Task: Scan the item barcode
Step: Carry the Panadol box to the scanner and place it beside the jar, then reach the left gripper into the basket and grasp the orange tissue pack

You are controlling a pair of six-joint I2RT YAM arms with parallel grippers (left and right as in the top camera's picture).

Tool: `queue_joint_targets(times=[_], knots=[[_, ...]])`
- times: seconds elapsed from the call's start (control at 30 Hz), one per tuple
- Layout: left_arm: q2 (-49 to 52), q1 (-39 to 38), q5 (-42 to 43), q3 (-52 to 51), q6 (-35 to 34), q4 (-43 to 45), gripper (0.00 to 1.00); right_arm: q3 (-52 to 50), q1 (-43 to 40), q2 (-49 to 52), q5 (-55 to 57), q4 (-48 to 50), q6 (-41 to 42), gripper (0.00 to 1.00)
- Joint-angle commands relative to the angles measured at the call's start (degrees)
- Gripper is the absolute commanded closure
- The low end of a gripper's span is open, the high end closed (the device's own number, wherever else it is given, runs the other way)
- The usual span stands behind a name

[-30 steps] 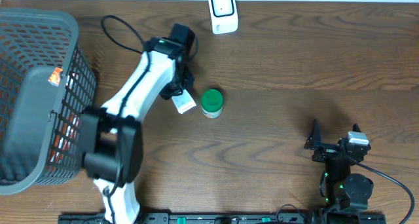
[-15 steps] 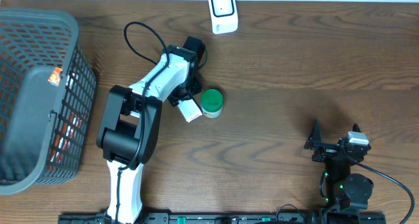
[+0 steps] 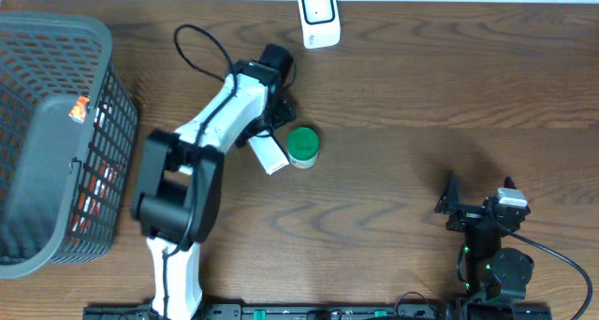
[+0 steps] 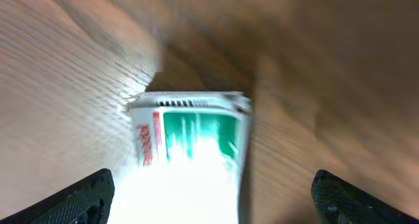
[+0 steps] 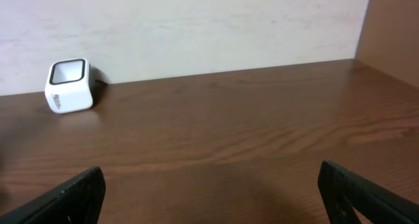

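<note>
The left end effector [image 4: 219, 196] is hovering, jaws spread, over the box [image 3: 271, 155], which is lying on the counter [image 3: 421, 95] just beside a jar [image 3: 302, 146], while the right end effector [image 5: 213, 194] is sitting spread and empty.

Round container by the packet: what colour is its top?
The container top is green; overhead view shows it best.

The worktop [image 3: 421, 86] is brown wood grain, smooth with a soft sheen. The basket [image 3: 117, 114] is matt grey mesh; whether it is plastic or coated wire cannot be told. The scanner [image 3: 318, 16] is smooth white plastic with a dark glossy window. The packet [image 4: 190, 139] looks glossy, printed green and red on white. The tub [image 3: 301, 144] has a green plastic lid. The arm [image 3: 225, 109] has a shiny white plastic shell. The wall [image 5: 196, 21] is matt.
</note>
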Motion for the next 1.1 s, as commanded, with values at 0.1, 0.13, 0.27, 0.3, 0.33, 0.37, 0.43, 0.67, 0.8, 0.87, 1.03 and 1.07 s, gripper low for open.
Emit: queue_joint_targets(times=[0.1, 0.13, 0.27, 0.3, 0.33, 0.37, 0.43, 0.67, 0.8, 0.87, 1.03, 1.07], knots=[[-19.02, 1.73, -0.74, 2.14, 6.10, 0.39, 0.03, -0.22, -0.31, -0.33, -0.26, -0.09, -0.50, 0.01], [-21.14, 2.21, -0.74, 2.14, 6.56, 0.42, 0.03, -0.20, -0.31, -0.33, -0.26, -0.09, -0.50, 0.01], [-30.10, 4.90, -0.76, 2.14, 8.83, 0.92, 0.03, -0.22, -0.31, -0.33, -0.26, -0.09, -0.50, 0.01], [-32.46, 6.08, -0.83, 2.14, 9.84, 1.05, 0.03, -0.22, -0.31, -0.33, -0.26, -0.09, -0.50, 0.01], [-34.21, 7.17, -1.33, 2.14, 9.88, 1.01, 0.03, -0.22, -0.31, -0.33, -0.26, -0.09, -0.50, 0.01], [-35.93, 8.44, -1.77, 2.14, 9.88, 0.85, 0.03, -0.22, -0.31, -0.33, -0.26, -0.11, -0.50, 0.01], [-39.26, 11.67, -2.21, 2.14, 10.29, 0.72, 0.03, -0.22, -0.31, -0.33, -0.26, -0.09, -0.50, 0.01], [-47.91, 24.94, -2.14, 2.14, 12.07, -0.35, 0.02, -0.22, -0.31, -0.33, -0.26, -0.09, -0.50, 0.01], [-49.83, 30.62, -1.79, 2.14, 12.24, -1.11, 0.02, -0.22, -0.31, -0.33, -0.26, -0.09, -0.50, 0.01], [-50.21, 32.94, -0.20, 2.14, 12.70, -1.07, 0.02, -0.22, -0.31, -0.33, -0.26, -0.09, -0.50, 0.01], [-50.01, 37.44, 1.01, 2.14, 12.83, -1.09, 0.02, -0.22, -0.31, -0.33, -0.26, -0.09, -0.50, 0.01], [-49.90, 38.58, 0.98, 2.14, 12.83, -1.07, 0.02, -0.22, -0.31, -0.33, -0.26, -0.11, -0.50, 0.01]])
